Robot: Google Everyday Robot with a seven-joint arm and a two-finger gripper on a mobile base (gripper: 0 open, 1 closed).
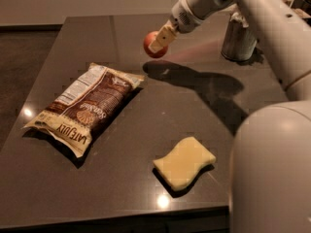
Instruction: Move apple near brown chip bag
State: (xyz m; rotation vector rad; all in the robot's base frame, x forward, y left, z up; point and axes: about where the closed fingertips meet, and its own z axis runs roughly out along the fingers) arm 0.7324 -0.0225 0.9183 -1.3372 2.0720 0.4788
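Observation:
The apple [149, 48], small and red-orange, is at the back middle of the dark table [194, 106], held a little above the surface, with its shadow just below it. My gripper [162, 38] reaches down from the upper right and is shut on the apple, with a cream-coloured finger [163, 36] across its front. The brown chip bag [87, 107], with a white label and "LATE JULY" lettering, lies flat on the left half of the table. It is close to the apple, to the apple's front left.
A yellow wavy-edged sponge [184, 162] lies near the table's front edge. A metal can [238, 37] stands at the back right. My arm [272, 28] and white body [272, 174] fill the right side. The table's front edge [116, 217] is close to the camera.

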